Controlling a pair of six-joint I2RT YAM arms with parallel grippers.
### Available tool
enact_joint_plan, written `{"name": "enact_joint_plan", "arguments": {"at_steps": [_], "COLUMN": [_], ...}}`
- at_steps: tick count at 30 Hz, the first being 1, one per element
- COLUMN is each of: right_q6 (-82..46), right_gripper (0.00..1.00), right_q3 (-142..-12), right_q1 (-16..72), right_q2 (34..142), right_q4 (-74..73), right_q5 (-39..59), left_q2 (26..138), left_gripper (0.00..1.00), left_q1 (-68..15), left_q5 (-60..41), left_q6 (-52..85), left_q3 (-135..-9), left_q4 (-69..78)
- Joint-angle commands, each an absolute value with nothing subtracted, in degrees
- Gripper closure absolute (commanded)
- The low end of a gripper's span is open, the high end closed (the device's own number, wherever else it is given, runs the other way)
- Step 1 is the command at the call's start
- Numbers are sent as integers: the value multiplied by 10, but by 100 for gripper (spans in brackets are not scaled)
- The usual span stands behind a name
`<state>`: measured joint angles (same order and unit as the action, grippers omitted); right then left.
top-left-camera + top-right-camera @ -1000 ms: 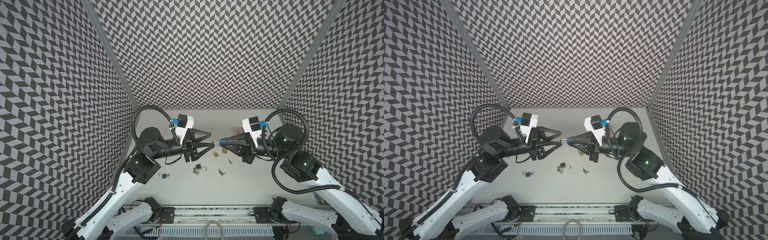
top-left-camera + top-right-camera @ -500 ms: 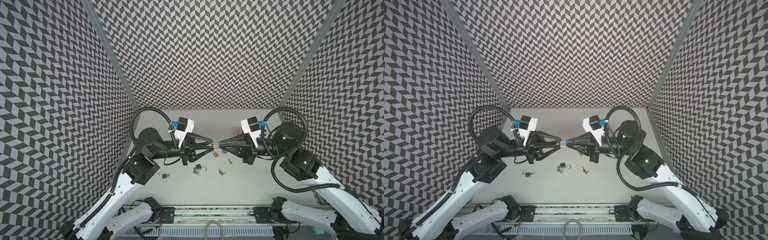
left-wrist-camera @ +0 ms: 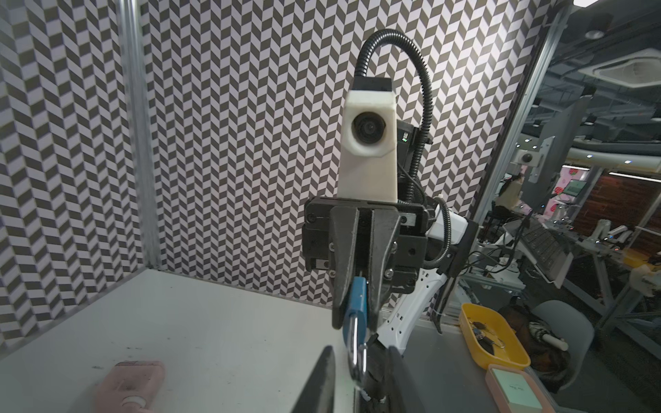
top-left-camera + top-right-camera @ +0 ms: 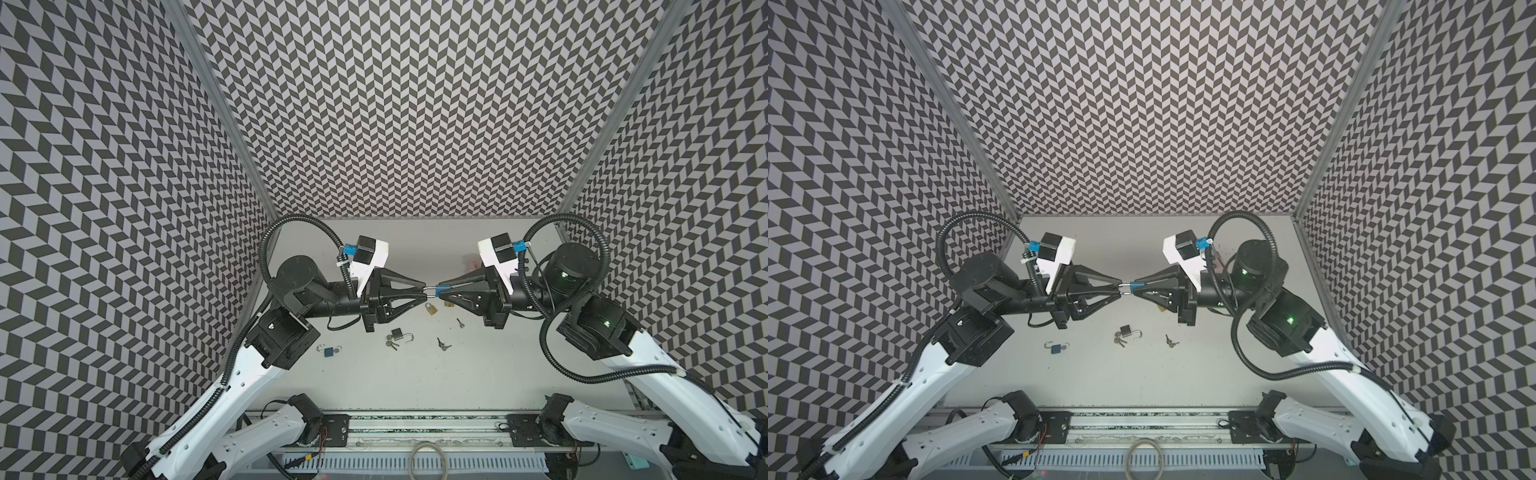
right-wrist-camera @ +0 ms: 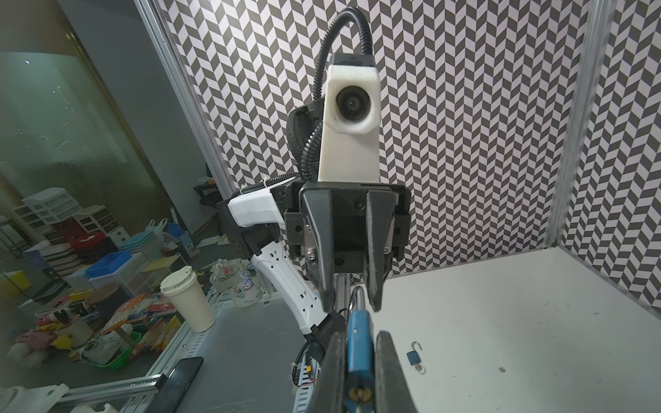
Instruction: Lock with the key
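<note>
In both top views my two grippers meet tip to tip above the middle of the table. My right gripper (image 4: 439, 291) (image 4: 1133, 287) is shut on the flat sides of a blue padlock (image 5: 359, 343) (image 3: 357, 300). The padlock's brass keyhole end faces back along the fingers. Its silver shackle (image 3: 354, 343) sticks out toward my left gripper (image 4: 428, 291) (image 3: 359, 350). The left jaws stand narrowly open round the shackle, with a gap still showing on one side. I see no key in the held padlock. Loose keys (image 4: 443, 345) lie on the table below.
On the table lie a small blue padlock (image 4: 329, 352) (image 5: 413, 355) with an open shackle and key, a dark padlock (image 4: 399, 334) with open shackle and keys, a brass padlock (image 4: 431, 308) and a single key (image 4: 459, 322). A pink object (image 3: 128, 382) sits at the back.
The left jaws have narrowed a lot and now sit round the shackle. The right gripper has kept its hold on the blue padlock, with the two grippers drawn slightly closer.
</note>
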<state>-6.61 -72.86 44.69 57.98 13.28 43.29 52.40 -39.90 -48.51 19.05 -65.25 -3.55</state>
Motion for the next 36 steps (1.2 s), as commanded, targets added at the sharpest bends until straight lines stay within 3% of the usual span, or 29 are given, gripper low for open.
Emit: {"name": "enact_joint_plan", "arguments": {"at_steps": [1,6,15,27,32,36], "right_q6": [-69,-76,-84,-95,-96,-93], "right_gripper": [100,100,100,100,100,100], "right_q3": [-733,-728,-723,-723,-715,-705], "right_q1": [443,443,443,444,465,462], "right_q2": [565,565,572,584,617,607], "right_q4": [95,87,79,89,82,77], "right_q5": [437,440,456,464,470,454], "left_q2": [518,520,522,526,563,564], "left_gripper": [71,84,100,100,100,100], "left_q1": [-402,-403,-403,-409,-480,-490], "left_q5": [-498,-503,-507,-501,-474,-451], "left_q6": [189,189,185,165,152,142], "left_q3": [-656,-656,-659,-671,-680,-674], "left_q4": [-22,-20,-22,-37,-37,-48]}}
